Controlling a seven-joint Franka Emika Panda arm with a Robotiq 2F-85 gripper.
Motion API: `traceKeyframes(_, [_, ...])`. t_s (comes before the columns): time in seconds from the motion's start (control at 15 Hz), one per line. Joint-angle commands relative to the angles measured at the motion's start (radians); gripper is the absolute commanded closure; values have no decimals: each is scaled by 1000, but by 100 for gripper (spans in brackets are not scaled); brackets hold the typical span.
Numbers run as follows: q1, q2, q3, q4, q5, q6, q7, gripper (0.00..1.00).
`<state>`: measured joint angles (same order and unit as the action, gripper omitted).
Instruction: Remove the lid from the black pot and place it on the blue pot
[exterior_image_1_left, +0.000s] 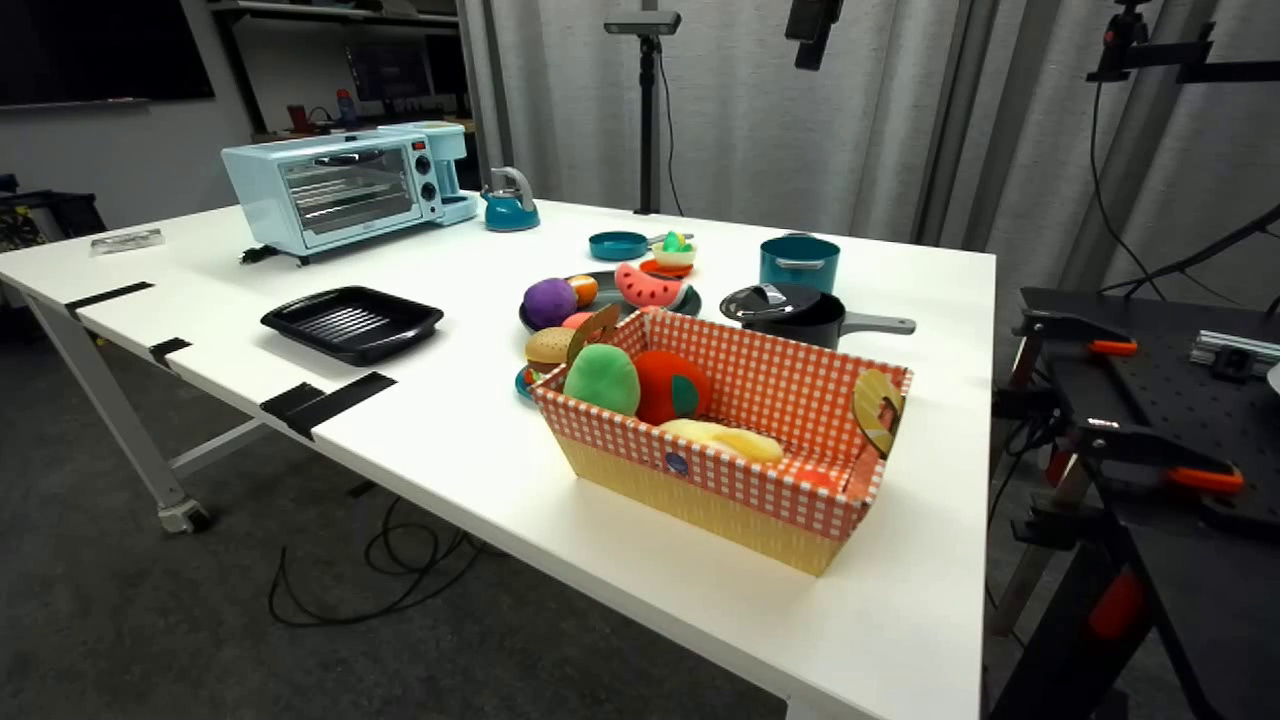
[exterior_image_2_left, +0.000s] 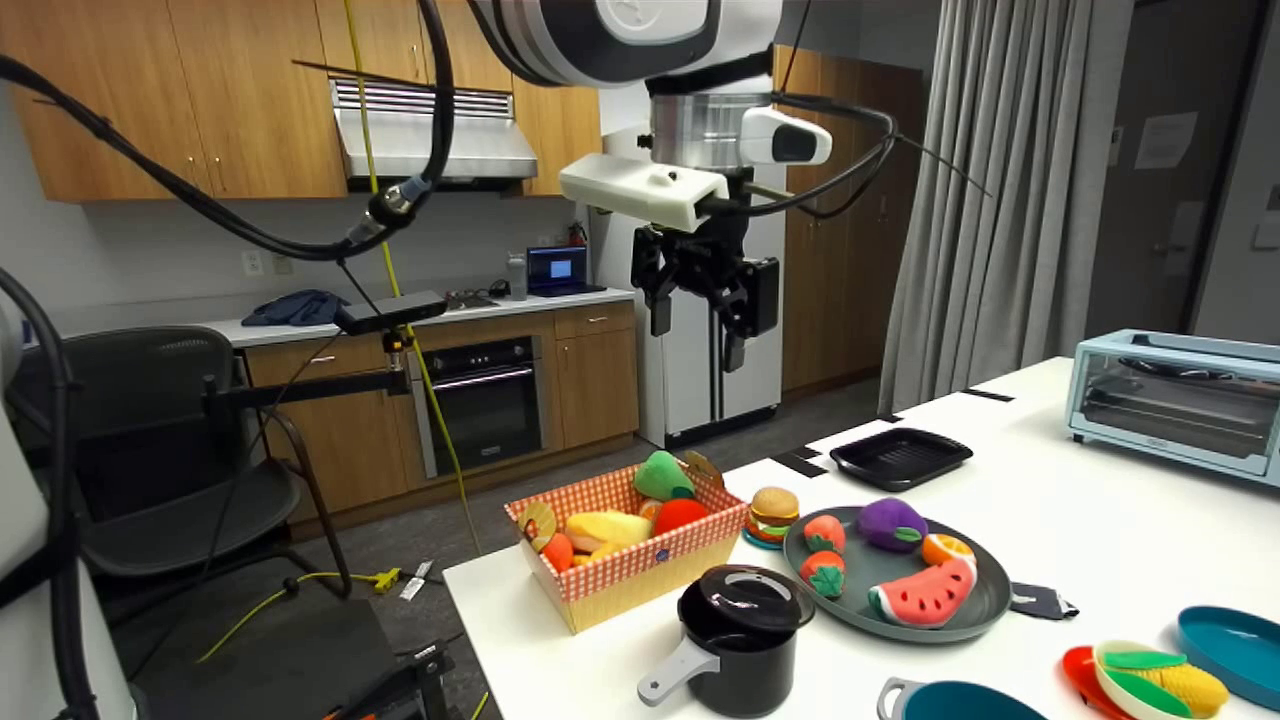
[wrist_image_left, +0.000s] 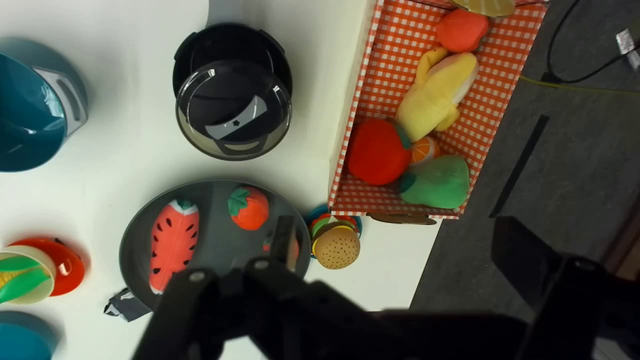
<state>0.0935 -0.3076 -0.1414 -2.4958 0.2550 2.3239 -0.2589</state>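
The black pot (exterior_image_1_left: 826, 322) stands on the white table with its grey handle outward; it also shows in an exterior view (exterior_image_2_left: 748, 680) and in the wrist view (wrist_image_left: 227, 45). Its clear, dark-rimmed lid (exterior_image_2_left: 757, 597) rests on it off-centre, away from the handle, leaving part of the opening uncovered; it also shows in the wrist view (wrist_image_left: 200, 122). The teal-blue pot (exterior_image_1_left: 800, 270) stands uncovered beside it, also in the wrist view (wrist_image_left: 47, 56). My gripper (exterior_image_2_left: 697, 336) is open and empty, high above the table; its fingers (wrist_image_left: 400, 245) span the burger and table edge.
A checkered basket (wrist_image_left: 345, 135) with soft food stands beside the black pot. A grey pan (exterior_image_2_left: 960, 620) holds toy fruit. Near them are a burger (exterior_image_2_left: 774, 510), a black tray (exterior_image_2_left: 900, 455), a corn bowl (exterior_image_2_left: 1120, 650) and a toaster oven (exterior_image_1_left: 330, 190).
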Motion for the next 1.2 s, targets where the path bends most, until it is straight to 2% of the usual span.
traceKeyframes(0.0, [-19, 0, 19, 2, 7, -4, -4, 0])
traceKeyframes(0.4, [-19, 0, 19, 2, 7, -4, -4, 0])
traceKeyframes(0.73, [-35, 48, 40, 14, -8, 5, 58, 0])
traceKeyframes(1.13, [-58, 155, 103, 33, -45, 59, 278, 0])
